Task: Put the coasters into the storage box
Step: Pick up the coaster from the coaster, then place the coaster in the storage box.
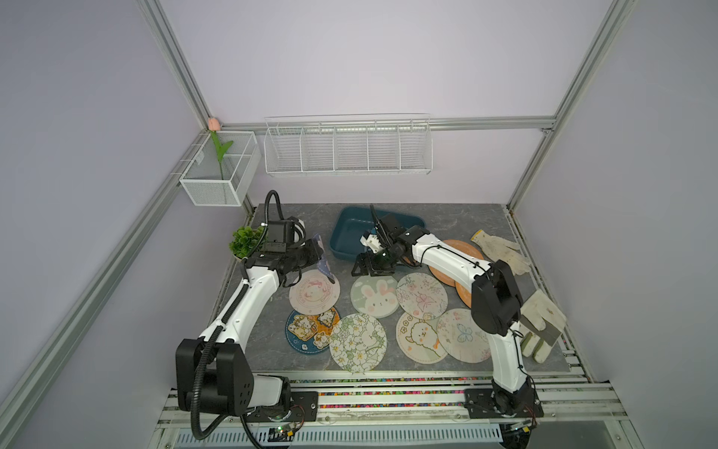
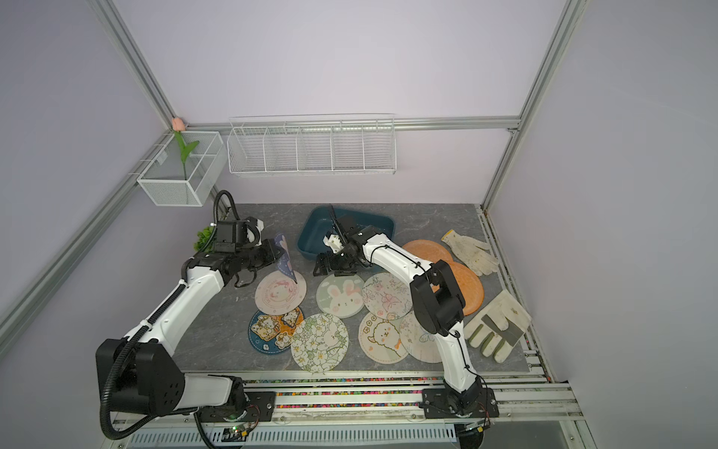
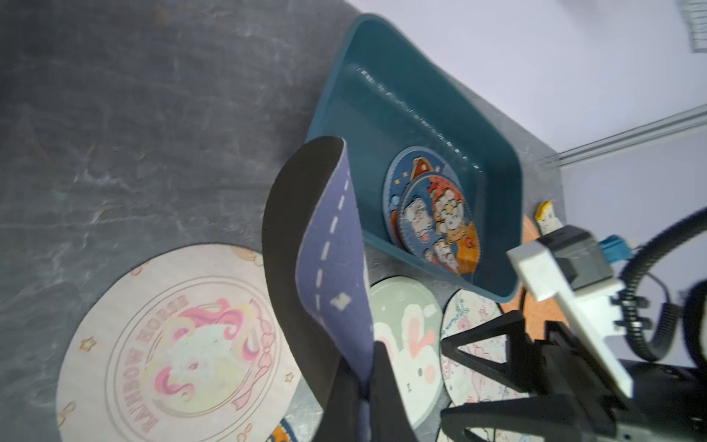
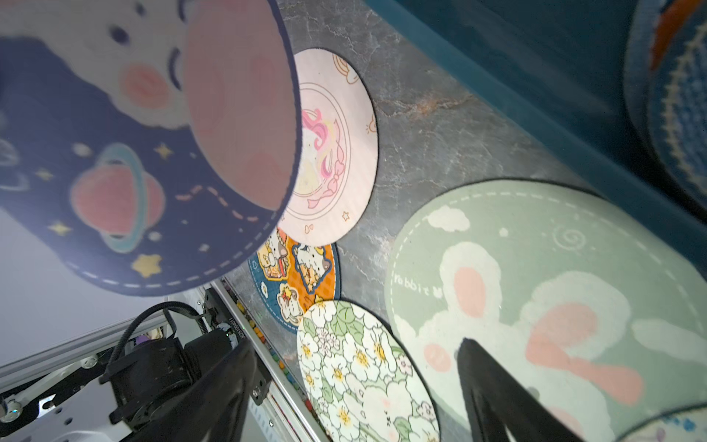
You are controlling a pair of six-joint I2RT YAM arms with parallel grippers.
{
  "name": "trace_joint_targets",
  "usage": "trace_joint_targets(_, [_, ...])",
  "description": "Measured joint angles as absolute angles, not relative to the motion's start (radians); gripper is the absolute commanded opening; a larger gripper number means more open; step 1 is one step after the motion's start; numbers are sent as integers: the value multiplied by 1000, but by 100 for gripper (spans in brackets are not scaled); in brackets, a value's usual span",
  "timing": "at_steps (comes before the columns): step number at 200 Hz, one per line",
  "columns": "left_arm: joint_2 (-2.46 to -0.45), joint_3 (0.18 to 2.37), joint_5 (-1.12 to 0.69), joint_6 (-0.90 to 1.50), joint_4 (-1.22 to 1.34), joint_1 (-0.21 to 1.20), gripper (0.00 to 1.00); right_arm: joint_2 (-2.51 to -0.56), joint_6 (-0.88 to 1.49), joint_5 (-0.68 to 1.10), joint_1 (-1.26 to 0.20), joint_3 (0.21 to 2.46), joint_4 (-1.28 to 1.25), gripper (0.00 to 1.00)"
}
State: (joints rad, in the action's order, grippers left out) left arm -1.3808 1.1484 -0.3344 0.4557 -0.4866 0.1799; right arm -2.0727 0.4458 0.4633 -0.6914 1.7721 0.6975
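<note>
Where the grey worktop (image 1: 272,350) runs toward the back wall, the teal storage box (image 1: 349,231) sits with two blue cartoon coasters (image 3: 432,206) stacked inside. Seven printed coasters (image 1: 314,292) and two orange ones (image 2: 425,248) lie flat in front of it and to its right, several overlapping. A navy space-print coaster (image 3: 329,245) stands on edge, curled, just left of the box, pinched tight in the left fingers (image 3: 390,394). The right fingers (image 4: 493,394) gape wide and empty above the bunny coaster (image 4: 535,287), near the box's front wall.
</note>
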Motion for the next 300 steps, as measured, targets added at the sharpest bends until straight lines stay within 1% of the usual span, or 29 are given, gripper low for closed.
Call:
trace_joint_targets(32, [-1448,1312,-354,463,-478,209,0,-1979,448,473,-664,1647,672,86])
trace_joint_targets(68, [-1599,1462,-371,468,-453,247,0,-1892,457,472,-633,1547,652,87])
trace_joint_targets(137, [-1927,1751,-413,478,-422,376,0,-1744,470,454,-561,1432,637,87])
trace_joint_targets(203, [-2196,2005,-492,517,-376,439,0,-1663,483,423,-506,1355,633,88])
trace_joint_targets(253, [-2307,2064,-508,514,-385,457,0,-1641,487,405,-494,1328,636,88])
trace_joint_targets(300, [-2314,2062,-405,433,-468,448,0,-1641,488,395,-487,1328,636,88])
